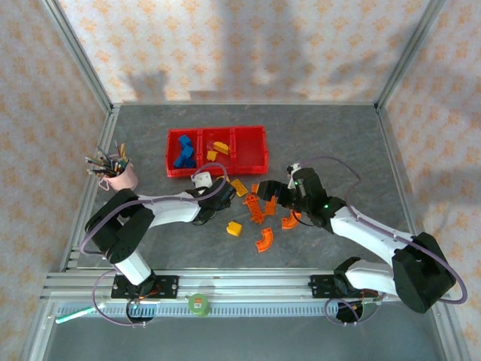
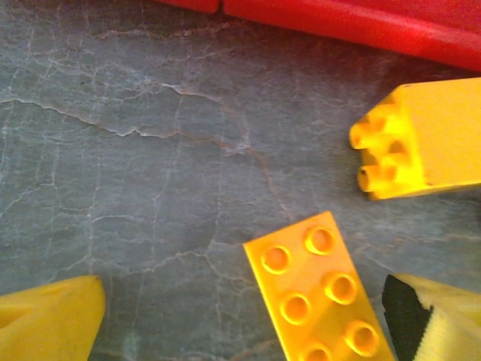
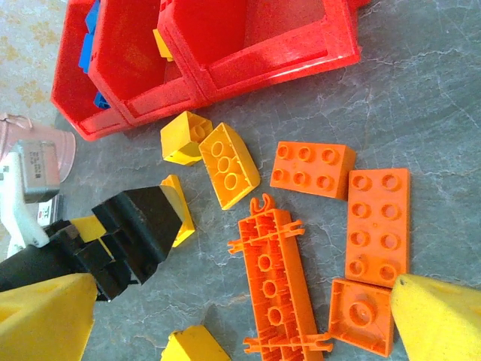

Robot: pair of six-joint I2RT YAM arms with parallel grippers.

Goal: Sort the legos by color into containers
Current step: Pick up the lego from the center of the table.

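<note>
Hovering low over loose yellow and orange plastic lego bricks (image 1: 255, 207) on grey stone-look worktop (image 1: 338, 135), just in front of red translucent three-bin tray (image 1: 255, 168), likely lining up a colour pick; blue already binned left, yellow middle. Holding nothing in left claw (image 2: 240, 323), spread wide astride flat yellow studded plate (image 2: 319, 301). Same for right claw (image 3: 244, 323): wide open, empty, above orange ladder-shaped piece (image 3: 274, 286).
</note>
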